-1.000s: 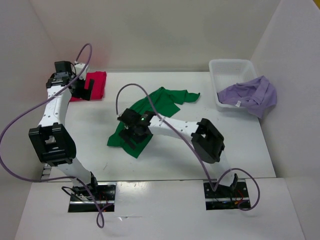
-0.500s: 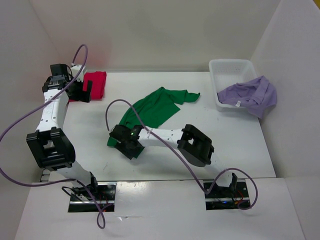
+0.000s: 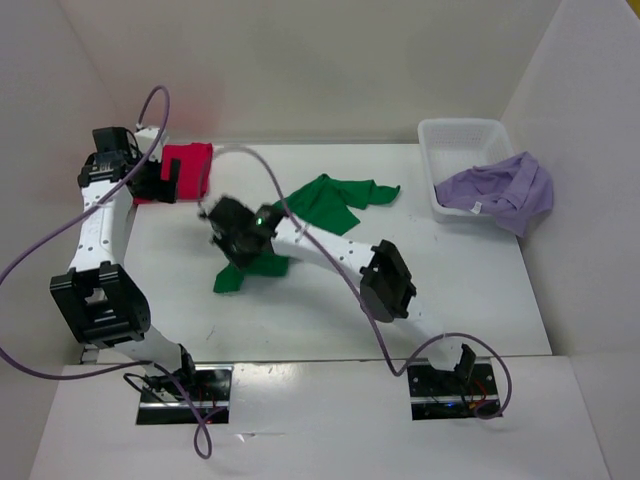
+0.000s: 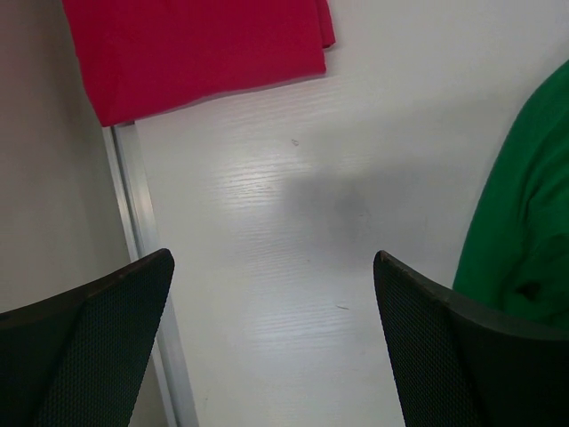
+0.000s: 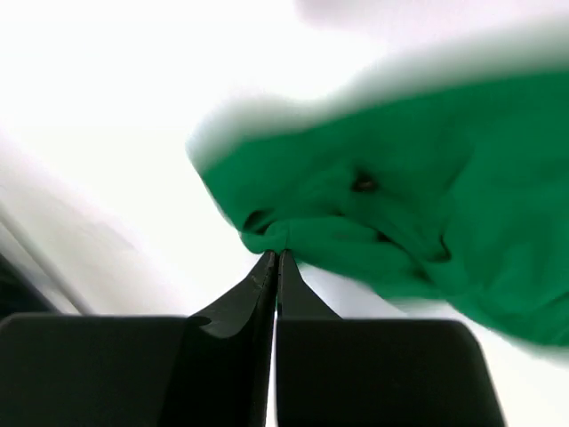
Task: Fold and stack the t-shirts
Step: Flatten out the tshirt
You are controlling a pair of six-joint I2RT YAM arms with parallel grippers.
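Bearing a crumpled green shirt (image 3: 330, 200), white table (image 3: 450, 290) lies flat; pale walls (image 3: 330, 70) surround.

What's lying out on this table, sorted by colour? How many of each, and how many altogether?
red t-shirt: 1
green t-shirt: 1
lavender t-shirt: 1
white basket: 1
Total: 4
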